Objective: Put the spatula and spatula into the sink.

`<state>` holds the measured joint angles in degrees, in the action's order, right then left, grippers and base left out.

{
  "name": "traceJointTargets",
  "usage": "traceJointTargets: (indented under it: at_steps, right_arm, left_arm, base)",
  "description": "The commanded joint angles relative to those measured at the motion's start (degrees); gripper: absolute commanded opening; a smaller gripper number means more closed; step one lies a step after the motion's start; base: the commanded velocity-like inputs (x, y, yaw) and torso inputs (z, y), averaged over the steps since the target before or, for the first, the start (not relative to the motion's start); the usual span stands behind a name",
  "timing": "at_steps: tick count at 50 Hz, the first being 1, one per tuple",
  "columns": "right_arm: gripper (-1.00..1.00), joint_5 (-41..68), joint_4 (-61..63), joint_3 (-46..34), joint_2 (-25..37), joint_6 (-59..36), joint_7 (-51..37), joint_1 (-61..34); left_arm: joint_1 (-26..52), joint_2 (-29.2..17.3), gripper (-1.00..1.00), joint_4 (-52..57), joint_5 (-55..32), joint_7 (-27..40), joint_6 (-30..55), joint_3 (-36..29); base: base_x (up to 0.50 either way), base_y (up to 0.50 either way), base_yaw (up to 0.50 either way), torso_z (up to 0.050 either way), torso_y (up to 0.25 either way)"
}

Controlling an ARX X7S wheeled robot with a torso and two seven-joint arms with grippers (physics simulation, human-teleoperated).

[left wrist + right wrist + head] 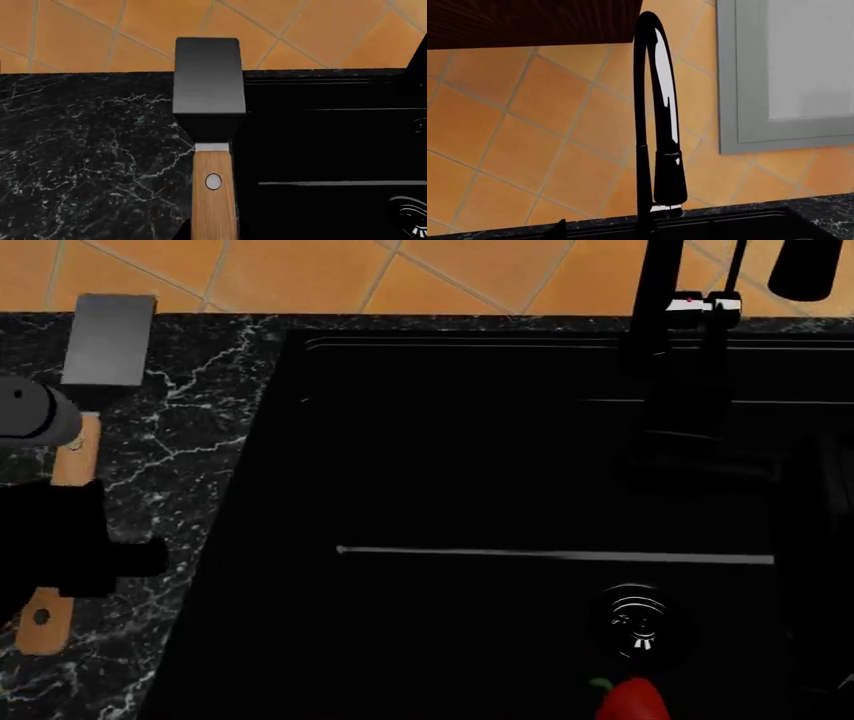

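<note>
One spatula [208, 85], with a grey blade and a riveted wooden handle, shows in the left wrist view, and my left gripper [213, 234] is shut on its handle. In the head view the spatula [107, 340] hangs over the black marble counter just left of the sink [534, 440], and my black left gripper [67, 540] covers the middle of its handle. The basin is glossy black with a round drain [638, 618] and a pale ridge line [554, 556]. My right gripper [640, 231] is up by the faucet [650, 100], and both dark fingertips show, at the bottom edge of its wrist view.
The black faucet [667, 340] stands at the sink's back rim. A red pepper-like object [634, 702] lies in the basin near the drain. Orange wall tiles [400, 270] run behind the counter [174, 440]. A grey window frame [727, 100] shows beside the faucet.
</note>
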<state>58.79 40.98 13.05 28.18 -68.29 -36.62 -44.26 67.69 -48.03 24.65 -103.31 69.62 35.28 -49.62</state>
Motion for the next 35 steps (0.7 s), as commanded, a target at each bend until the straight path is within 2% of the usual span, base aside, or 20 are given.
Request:
traceJointTargets:
  at_steps: [1, 11, 35]
  right_arm:
    - [1.00, 0.7, 0.0, -0.1, 0.4, -0.3, -0.6, -0.6]
    - [1.00, 0.3, -0.2, -0.4, 0.4, 0.8, -0.1, 0.1]
    - [1.00, -0.3, -0.6, -1.3, 0.6, 2.7, 0.5, 0.9]
  left_arm:
    - [6.5, 3.1, -1.00, 0.2, 3.5, -10.3, 5.3, -1.1]
    - [6.4, 6.7, -1.00, -1.3, -0.8, -13.2, 5.1, -1.5]
    - [5.5, 20.1, -1.00, -9.4, 6.6, -24.3, 3.8, -5.6]
  base:
    - [0.00, 0.00, 0.00, 0.000, 0.000]
    - [0.00, 0.00, 0.00, 0.000, 0.000]
    - [0.00, 0.00, 0.00, 0.000, 0.000]
